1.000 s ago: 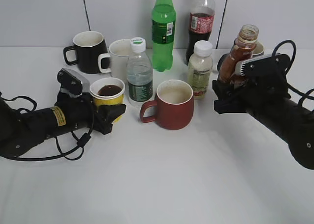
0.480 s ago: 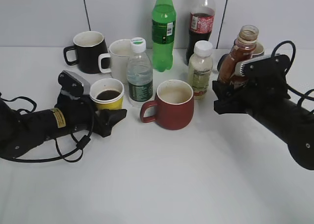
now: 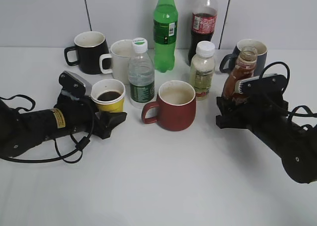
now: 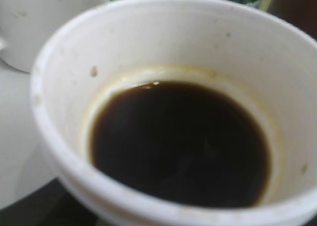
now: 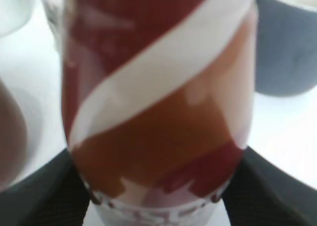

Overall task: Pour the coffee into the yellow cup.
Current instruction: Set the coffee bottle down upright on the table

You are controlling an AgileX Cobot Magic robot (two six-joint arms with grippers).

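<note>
The yellow cup (image 3: pixel 109 98) with a white inside stands on the table at the left, with dark coffee (image 3: pixel 109 95) in it. It fills the left wrist view (image 4: pixel 163 37), where the coffee (image 4: pixel 178 141) is also seen. My left gripper (image 3: pixel 110 118) lies low on the table with its fingers round the cup's base. My right gripper (image 3: pixel 232 106) is shut on the brown coffee bottle (image 3: pixel 239 76), which is upright, uncapped and low by the table at the right. In the right wrist view the bottle (image 5: pixel 158 87) sits between the black fingers (image 5: pixel 156 198).
A red mug (image 3: pixel 173 106) stands in the middle. Behind it are a water bottle (image 3: pixel 141 72), a white mug (image 3: pixel 119 57), a black mug (image 3: pixel 89 51), a green bottle (image 3: pixel 165 30), a cola bottle (image 3: pixel 203 23) and a pale drink bottle (image 3: pixel 203 70). A grey-blue mug (image 3: pixel 250 50) is behind the coffee bottle.
The left gripper opened wider at the yellow cup. The right gripper came down with the coffee bottle, uncovering the grey-blue mug behind it.
</note>
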